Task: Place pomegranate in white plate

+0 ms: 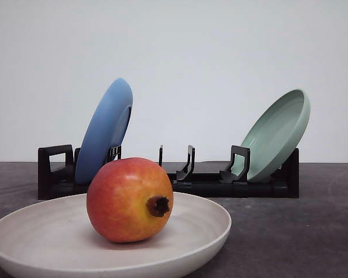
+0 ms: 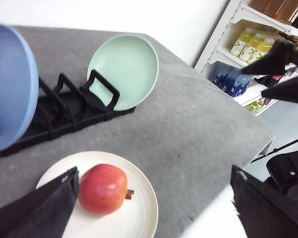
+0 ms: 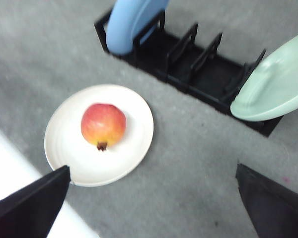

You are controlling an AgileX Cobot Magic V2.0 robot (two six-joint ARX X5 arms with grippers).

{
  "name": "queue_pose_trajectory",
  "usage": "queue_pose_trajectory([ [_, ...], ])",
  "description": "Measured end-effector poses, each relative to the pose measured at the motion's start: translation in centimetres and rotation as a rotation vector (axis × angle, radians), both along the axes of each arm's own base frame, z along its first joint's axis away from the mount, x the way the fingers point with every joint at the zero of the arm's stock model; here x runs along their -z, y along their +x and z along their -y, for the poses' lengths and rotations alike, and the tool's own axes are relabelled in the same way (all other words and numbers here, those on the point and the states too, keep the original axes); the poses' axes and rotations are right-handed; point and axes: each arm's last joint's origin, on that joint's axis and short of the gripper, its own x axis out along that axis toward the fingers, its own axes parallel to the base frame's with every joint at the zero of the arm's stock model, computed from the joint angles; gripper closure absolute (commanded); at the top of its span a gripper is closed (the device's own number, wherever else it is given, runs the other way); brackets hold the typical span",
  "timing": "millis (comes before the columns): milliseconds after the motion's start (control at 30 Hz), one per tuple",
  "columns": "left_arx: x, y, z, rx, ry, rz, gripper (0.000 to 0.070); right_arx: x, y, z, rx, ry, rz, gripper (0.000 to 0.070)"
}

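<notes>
Under everything lies a dark grey, speckled table (image 1: 313, 231), with a plain white wall behind it in the front view. Past the table's edge, the left wrist view shows white shelves (image 2: 248, 44) stocked with bottles. At the back of the table stands a black rack (image 1: 220, 182); a blue plate (image 1: 104, 130) leans in its left end and a green plate (image 1: 275, 136) in its right end, with empty slots between.

Near the table's front edge sits the white plate (image 1: 40, 229), and the pomegranate (image 1: 129, 200) rests in it, roughly at the middle. The fruit is near round, lying on its side, crown pointing toward the front and a little to the right.

Left gripper (image 2: 154, 208) fingers stand wide apart above the plate, holding nothing. Right gripper (image 3: 151, 203) fingers are likewise spread wide, off the fruit.
</notes>
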Motion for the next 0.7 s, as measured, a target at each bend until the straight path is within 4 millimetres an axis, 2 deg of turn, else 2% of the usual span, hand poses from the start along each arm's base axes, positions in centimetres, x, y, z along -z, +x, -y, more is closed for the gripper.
queue_pose_trajectory([
  [167, -0.4, 0.1, 0.1, 0.000, -0.005, 0.059, 0.0108, 2.9, -1.9, 1.9, 0.013, 0.139, 0.101, 0.0000],
  [333, -0.4, 0.1, 0.1, 0.005, 0.011, 0.081, 0.0111, 3.9, -2.7, 2.7, 0.016, 0.205, 0.154, 0.0000],
  [367, -0.4, 0.1, 0.1, 0.005, 0.013, 0.083, 0.0126, 3.9, -2.7, 2.8, 0.016, 0.207, 0.156, 0.0000],
  [400, -0.4, 0.1, 0.1, 0.006, 0.014, 0.085, 0.0193, 3.9, -2.7, 2.8, 0.016, 0.208, 0.156, 0.0008],
  [433, -0.4, 0.1, 0.1, 0.006, 0.016, 0.087, 0.0349, 3.9, -2.7, 2.8, 0.016, 0.208, 0.154, 0.0085],
  [467, -0.4, 0.1, 0.1, 0.007, 0.020, 0.089, 0.0620, 3.9, -2.7, 2.7, 0.017, 0.209, 0.151, 0.0376],
  [500, -0.4, 0.1, 0.1, 0.008, 0.024, 0.090, 0.0700, 4.0, -2.7, 2.7, 0.017, 0.211, 0.146, 0.0656],
  [600, -0.3, 0.1, 0.0, 0.008, 0.038, 0.098, 0.0700, 4.1, -2.7, 2.7, 0.011, 0.201, 0.139, 0.0699],
  [700, -0.3, 0.1, 0.0, -0.010, 0.044, 0.108, 0.0700, 4.1, -2.7, 2.7, 0.009, 0.196, 0.140, 0.0699],
])
